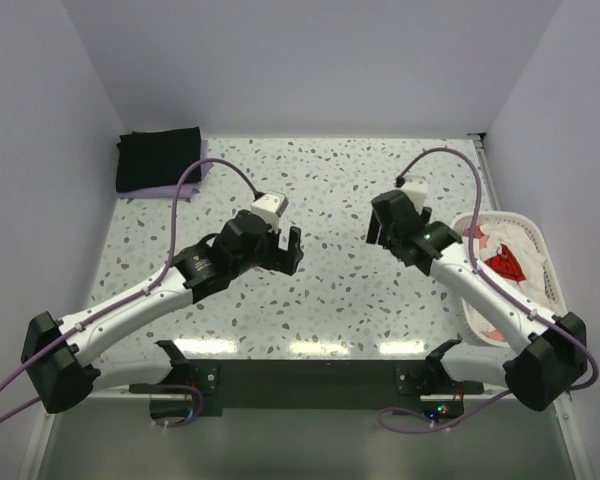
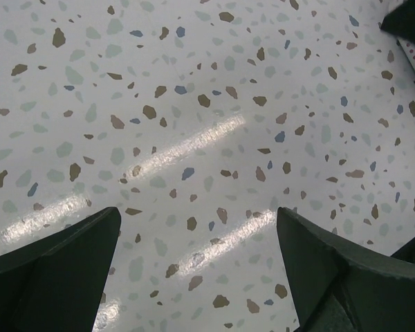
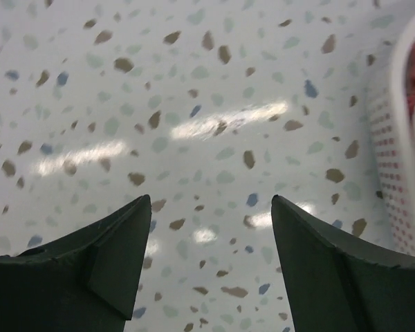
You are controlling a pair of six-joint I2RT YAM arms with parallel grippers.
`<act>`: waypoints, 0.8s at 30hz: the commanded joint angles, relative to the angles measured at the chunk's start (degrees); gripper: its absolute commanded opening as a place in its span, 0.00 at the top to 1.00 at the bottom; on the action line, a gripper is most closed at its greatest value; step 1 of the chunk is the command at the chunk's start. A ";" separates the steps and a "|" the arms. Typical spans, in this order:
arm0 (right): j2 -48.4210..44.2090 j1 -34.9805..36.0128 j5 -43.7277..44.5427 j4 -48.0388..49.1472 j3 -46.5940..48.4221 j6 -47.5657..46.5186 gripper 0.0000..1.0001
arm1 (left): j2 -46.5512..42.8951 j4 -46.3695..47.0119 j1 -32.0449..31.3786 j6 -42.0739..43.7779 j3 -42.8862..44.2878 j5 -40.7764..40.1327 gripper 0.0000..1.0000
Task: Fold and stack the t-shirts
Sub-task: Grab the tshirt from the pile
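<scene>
A folded black t-shirt [image 1: 158, 158] lies on a folded pale lavender one [image 1: 195, 178] at the table's far left corner. A cream-white t-shirt with a red print [image 1: 504, 263] lies crumpled in the white basket [image 1: 536, 232] at the right. My left gripper [image 1: 287, 250] hovers open over the bare middle of the speckled table, nothing between its fingers [image 2: 62, 270]. My right gripper [image 1: 378, 228] is open too, over bare table just left of the basket, with empty fingers [image 3: 332, 263].
The white slatted basket [image 3: 394, 173] shows at the right edge of the right wrist view. Purple cables loop over both arms. White walls enclose the table on three sides. The arm bases sit at the near edge.
</scene>
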 commanded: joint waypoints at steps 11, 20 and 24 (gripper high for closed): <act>9.45 -44.74 7.30 -3.11 12.28 4.02 0.19 | -0.13 -1.08 0.08 3.99 1.94 3.68 0.00; 9.72 -52.75 1.94 -0.13 2.18 15.63 0.20 | 1.10 -0.20 0.17 3.38 1.67 4.04 0.00; 7.78 -53.10 2.64 2.16 -3.54 18.19 0.22 | 1.54 -0.03 0.17 3.38 1.32 4.21 0.00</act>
